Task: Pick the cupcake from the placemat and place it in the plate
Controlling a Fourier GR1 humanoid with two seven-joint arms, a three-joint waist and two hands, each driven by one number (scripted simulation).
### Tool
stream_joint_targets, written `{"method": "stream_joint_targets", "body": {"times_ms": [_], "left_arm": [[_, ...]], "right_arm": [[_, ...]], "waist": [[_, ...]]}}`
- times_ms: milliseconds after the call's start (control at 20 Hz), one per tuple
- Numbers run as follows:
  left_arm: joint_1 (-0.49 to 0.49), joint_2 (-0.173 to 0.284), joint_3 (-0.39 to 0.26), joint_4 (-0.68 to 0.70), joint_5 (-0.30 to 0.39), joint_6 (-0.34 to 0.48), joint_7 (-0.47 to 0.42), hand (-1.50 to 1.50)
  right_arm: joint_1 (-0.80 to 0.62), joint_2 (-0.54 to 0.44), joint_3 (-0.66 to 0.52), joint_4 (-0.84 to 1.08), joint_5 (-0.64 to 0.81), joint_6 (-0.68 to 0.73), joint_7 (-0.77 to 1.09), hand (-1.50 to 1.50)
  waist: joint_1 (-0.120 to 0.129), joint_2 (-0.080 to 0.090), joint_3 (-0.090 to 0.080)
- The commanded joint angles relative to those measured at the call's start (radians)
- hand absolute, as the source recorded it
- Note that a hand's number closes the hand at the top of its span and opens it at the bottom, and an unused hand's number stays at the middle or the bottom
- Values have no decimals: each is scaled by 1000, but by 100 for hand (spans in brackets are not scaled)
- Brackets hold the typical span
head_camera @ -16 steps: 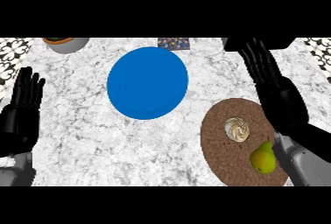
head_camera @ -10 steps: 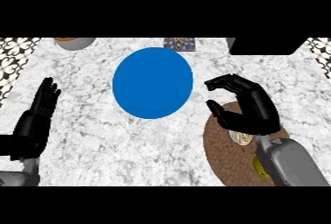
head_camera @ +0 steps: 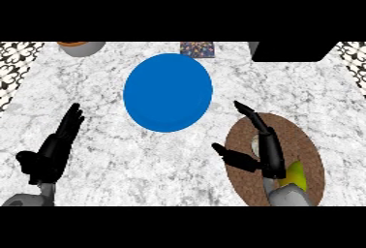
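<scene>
Counter (head_camera: 107, 184) of white marble. Left hand (head_camera: 53, 150) resting open at the left edge, fingers straight, holding nothing. Bowl (head_camera: 80, 47) sitting at the top left. Blue plate (head_camera: 168, 92) lying in the middle, bare. Patterned packet (head_camera: 198, 49) showing above it. Right hand (head_camera: 261, 145) hovering over the brown placemat (head_camera: 311, 155), fingers and thumb spread, gripping nothing. Cupcake (head_camera: 253, 145) sitting on the placemat, mostly hidden behind the fingers. Yellow-green pear (head_camera: 295, 177) lying just beside the wrist.
</scene>
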Motion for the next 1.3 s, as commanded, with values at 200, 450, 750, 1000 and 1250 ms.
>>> {"method": "stream_joint_targets", "body": {"times_ms": [200,450,750,1000,1250], "left_arm": [[-3,-38,4,32,-42,-29,2,0],[-42,-58,12,64,-50,-10,17,0],[-46,-40,33,74,-42,-43,-5,0],[-20,-11,57,17,-32,-70,33,0],[6,-66,41,6,-76,-43,25,0]], "right_arm": [[209,-56,-8,-170,134,-126,-5,-150],[240,-221,-15,-292,284,-88,263,-150],[237,-355,47,-366,429,113,593,-150],[222,-369,66,-470,453,272,818,-150],[188,-340,63,-442,484,368,917,-150]], "waist": [[-1,-5,1],[-11,-5,-1],[-8,-4,-3],[6,-5,0],[7,-4,1]]}}
